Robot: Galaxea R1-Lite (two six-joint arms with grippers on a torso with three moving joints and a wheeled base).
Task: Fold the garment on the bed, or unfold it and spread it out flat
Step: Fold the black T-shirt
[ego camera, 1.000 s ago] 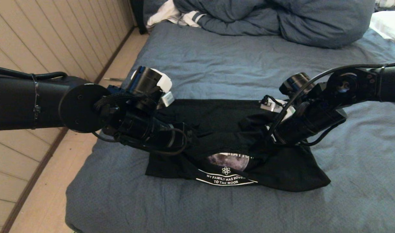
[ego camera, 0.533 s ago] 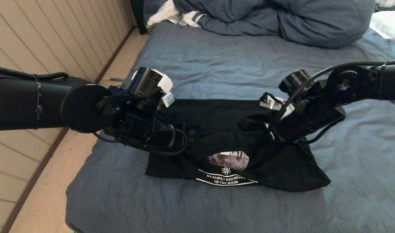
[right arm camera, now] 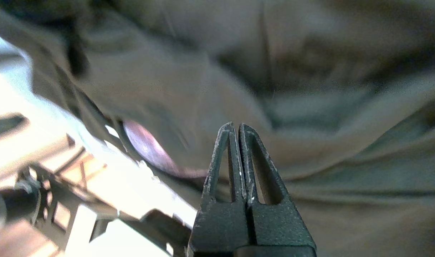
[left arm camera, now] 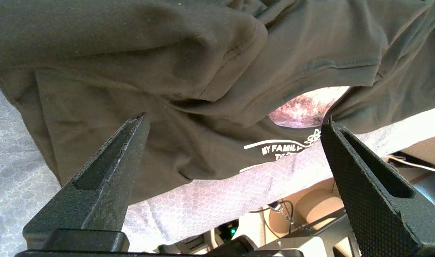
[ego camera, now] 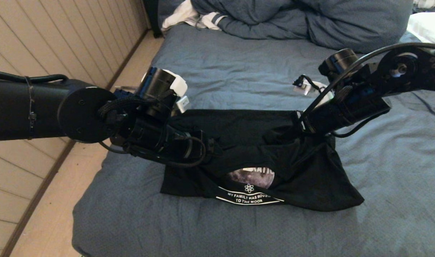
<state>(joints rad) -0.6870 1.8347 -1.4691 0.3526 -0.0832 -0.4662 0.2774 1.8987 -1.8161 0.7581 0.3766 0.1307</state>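
The garment [ego camera: 310, 189], a black T-shirt, lies crumpled on the bed [ego camera: 239, 71], with its moon print and white lettering showing at the near edge. My right gripper [ego camera: 293, 129] is shut above the garment's right side and holds nothing. In the right wrist view the fingertips [right arm camera: 236, 125] are pressed together against the dark cloth [right arm camera: 346, 200]. My left gripper [ego camera: 212, 148] hovers low over the garment's left part. It is open, and its fingers [left arm camera: 132, 142] stand wide apart over the cloth [left arm camera: 167, 71] with nothing between them.
A bunched blue-grey duvet [ego camera: 310, 21] and a white striped cloth [ego camera: 189, 14] lie at the head of the bed, with a white pillow [ego camera: 428, 25] at the far right. A panelled wall [ego camera: 42, 43] and a floor strip [ego camera: 132, 67] run along the bed's left edge.
My right gripper has shut, then risen and drawn back. My left arm has barely moved.
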